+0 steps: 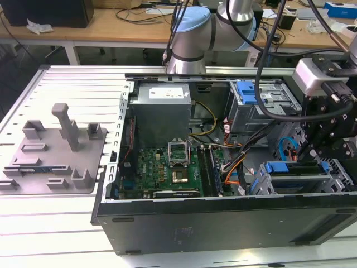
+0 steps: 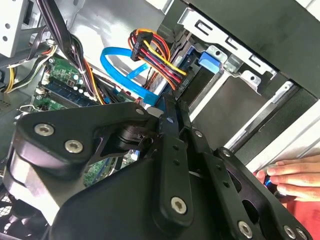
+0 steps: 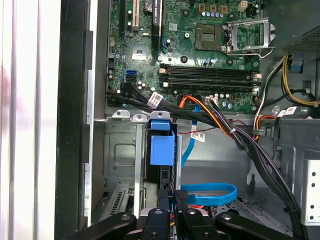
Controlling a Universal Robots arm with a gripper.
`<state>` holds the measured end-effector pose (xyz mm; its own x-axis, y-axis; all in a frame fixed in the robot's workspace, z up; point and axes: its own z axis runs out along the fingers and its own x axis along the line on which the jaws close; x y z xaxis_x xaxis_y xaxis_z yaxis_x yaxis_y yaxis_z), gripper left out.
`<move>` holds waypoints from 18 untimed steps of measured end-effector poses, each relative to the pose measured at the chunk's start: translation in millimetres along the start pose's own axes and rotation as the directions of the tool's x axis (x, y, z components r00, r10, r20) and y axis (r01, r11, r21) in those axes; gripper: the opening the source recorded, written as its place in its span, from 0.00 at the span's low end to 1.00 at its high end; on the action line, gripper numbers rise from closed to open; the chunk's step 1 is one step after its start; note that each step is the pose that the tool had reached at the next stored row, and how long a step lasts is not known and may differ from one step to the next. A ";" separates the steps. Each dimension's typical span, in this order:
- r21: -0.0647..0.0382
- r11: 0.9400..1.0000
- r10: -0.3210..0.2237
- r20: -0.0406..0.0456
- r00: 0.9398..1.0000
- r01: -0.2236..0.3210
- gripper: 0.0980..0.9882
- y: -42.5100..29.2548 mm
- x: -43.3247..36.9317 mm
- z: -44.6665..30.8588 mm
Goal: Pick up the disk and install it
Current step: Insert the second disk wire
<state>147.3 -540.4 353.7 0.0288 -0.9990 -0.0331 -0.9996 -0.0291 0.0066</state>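
One gripper (image 3: 170, 200) clamped shut on disk (image 3: 162, 150) — seated in drive cage (image 3: 125, 150).

Open computer case (image 1: 223, 220) lies on its side on the slatted metal surface (image 1: 72, 89), toward the exterior view's right. Inside: green motherboard (image 1: 167, 170) with empty CPU socket (image 1: 179, 149), grey power supply (image 1: 162, 109) at the case's far edge, orange-yellow-black cable bundle (image 3: 220, 117), blue flat data cable (image 3: 210, 192). Grey moulded fixture tray (image 1: 53, 159) with upright posts sits near the surface's left edge. Wooden desk (image 1: 111, 25) behind.
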 end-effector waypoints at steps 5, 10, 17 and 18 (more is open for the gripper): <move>0.000 1.000 0.000 0.000 1.000 0.000 0.07 -0.2 0.0 0.9; 0.000 1.000 0.000 0.000 1.000 0.000 0.07 -0.3 0.4 2.5; 0.000 1.000 0.000 0.000 1.000 0.000 0.07 -0.3 0.5 4.8; 0.000 1.000 0.000 0.000 1.000 0.000 0.07 -0.3 0.5 5.1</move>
<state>147.6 -540.7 348.5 0.0289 -0.9990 -0.0331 -0.9996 -0.0291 0.0066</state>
